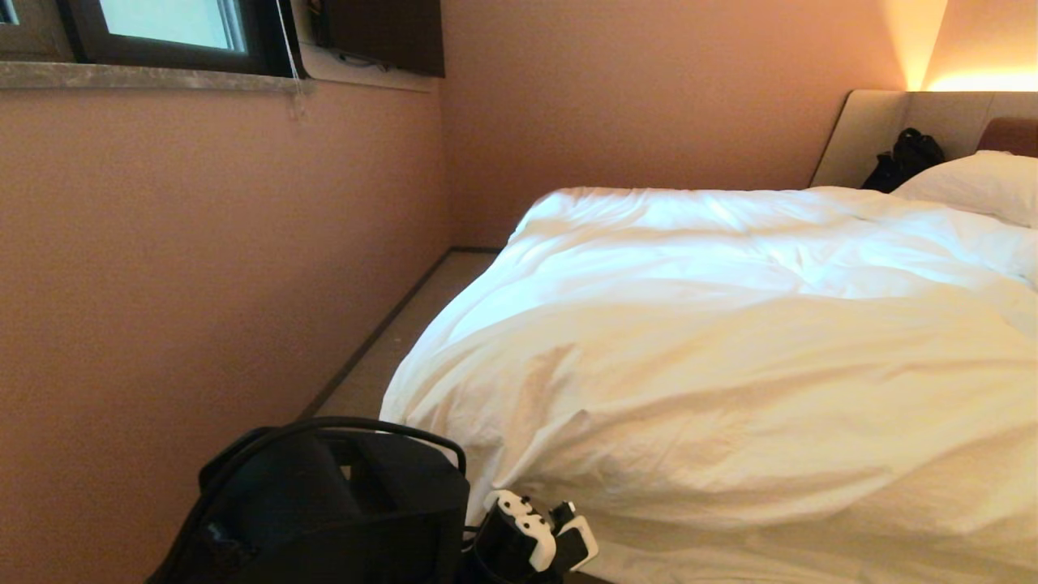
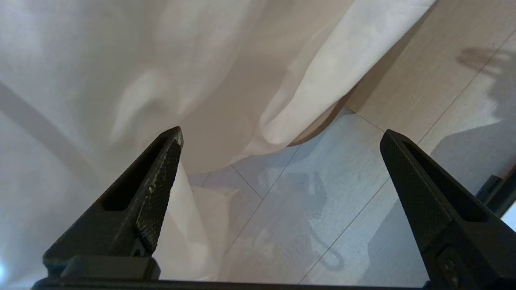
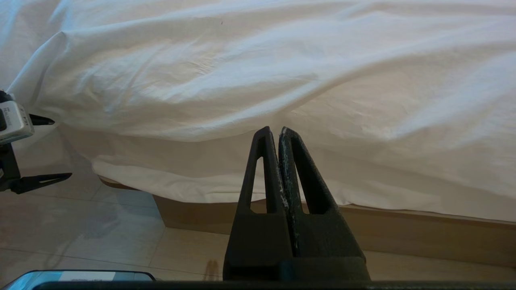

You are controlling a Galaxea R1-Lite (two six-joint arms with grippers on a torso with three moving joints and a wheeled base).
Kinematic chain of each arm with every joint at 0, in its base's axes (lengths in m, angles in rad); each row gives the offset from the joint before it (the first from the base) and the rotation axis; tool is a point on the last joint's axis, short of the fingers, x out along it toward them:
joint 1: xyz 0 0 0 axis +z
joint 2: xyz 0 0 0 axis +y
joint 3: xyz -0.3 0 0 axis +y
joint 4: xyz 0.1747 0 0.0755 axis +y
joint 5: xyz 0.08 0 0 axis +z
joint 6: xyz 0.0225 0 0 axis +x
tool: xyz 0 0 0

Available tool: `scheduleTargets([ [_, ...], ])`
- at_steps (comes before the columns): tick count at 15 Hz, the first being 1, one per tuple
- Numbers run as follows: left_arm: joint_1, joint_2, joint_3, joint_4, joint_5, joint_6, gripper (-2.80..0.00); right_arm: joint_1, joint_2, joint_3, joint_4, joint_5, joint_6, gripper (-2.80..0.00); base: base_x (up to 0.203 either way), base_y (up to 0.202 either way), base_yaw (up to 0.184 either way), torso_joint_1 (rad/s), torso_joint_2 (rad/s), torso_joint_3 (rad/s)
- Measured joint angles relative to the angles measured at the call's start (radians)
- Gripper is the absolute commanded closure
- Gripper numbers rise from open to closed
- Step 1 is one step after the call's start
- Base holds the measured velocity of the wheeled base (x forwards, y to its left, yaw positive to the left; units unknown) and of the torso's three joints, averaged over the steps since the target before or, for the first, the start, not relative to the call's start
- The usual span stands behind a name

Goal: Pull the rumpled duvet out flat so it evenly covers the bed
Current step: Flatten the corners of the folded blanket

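pink walls [image 1: 203, 243], window [image 1: 162, 24], tiled floor [image 2: 322, 201]

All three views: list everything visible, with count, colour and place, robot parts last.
duvet: one, white, rumpled over the bed, its corner hanging toward the floor.
bed: one, tan wooden base showing under the linens.
pillow: one, white, at the headboard end.
headboard: one, beige.
dark object: one, black, against the headboard.
window: one, dark frame, upper left wall.
floor: pale tiles.
left gripper: open, by the duvet's hanging corner.
right gripper: shut, at the bed's side.
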Motion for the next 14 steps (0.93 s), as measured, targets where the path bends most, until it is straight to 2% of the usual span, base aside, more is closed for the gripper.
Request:
scheduleTargets([
  [10, -0.002, 0.041, -0.099, 0.019, 0.034, -0.002, -2.8, 0.0, 0.0, 0.0, 0.0, 0.0, 0.0, 0.0, 0.0, 0.0, 0.0, 0.0, 0.0, 0.0],
  [14, 0.0, 0.055, -0.12, 0.019, 0.07, -0.001, -2.8, 0.0, 0.0, 0.0, 0.0, 0.0, 0.0, 0.0, 0.0, 0.0, 0.0, 0.0, 0.0, 0.0],
])
